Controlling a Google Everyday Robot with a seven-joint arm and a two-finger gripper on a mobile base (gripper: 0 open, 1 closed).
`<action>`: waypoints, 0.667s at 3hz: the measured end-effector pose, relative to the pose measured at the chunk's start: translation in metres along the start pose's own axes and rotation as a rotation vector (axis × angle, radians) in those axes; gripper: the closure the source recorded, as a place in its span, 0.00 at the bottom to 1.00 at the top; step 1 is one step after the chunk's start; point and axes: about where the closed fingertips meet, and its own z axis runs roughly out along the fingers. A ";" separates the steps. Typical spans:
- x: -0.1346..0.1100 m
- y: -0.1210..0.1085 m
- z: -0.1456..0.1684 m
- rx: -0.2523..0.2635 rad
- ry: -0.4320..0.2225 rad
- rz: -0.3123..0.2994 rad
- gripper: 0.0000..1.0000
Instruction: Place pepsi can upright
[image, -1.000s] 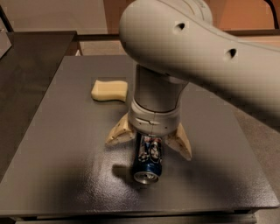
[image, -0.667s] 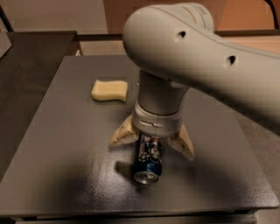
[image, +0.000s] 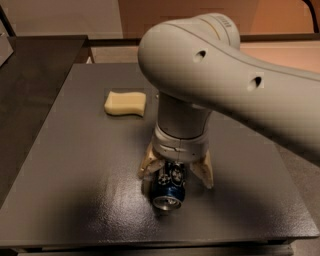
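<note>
Gripper (image: 176, 174) over one pepsi can (image: 169, 189) on a dark grey table (image: 75, 200). You have in view one arm (image: 225, 75), one gripper, one can, one sponge (image: 125, 103) and one table.

Take the sponge as your landmark. It is pale yellow and lies flat toward the far side of the table. The can lies nearer the camera than the sponge and to its right, well apart from it. The can is on its side, not upright. You see one silver end facing the camera, and the blue body runs back from it under the wrist.

The gripper points straight down at the table, also on the near right of the sponge, directly over the far half of the can. Its two tan fingers (image: 150, 167) are spread apart, one on each side of the can, so the hand is released rather than clenched. You cannot tell whether either fingertip touches the can's wall.

The thick white arm comes in from the right of the sponge and fills the upper right of the view. To the left of the sponge, past the table's edge, you see one darker counter (image: 30, 70).
</note>
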 end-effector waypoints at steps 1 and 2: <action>-0.003 -0.001 0.000 -0.010 0.002 -0.005 0.45; -0.006 -0.004 -0.004 -0.014 0.003 0.005 0.68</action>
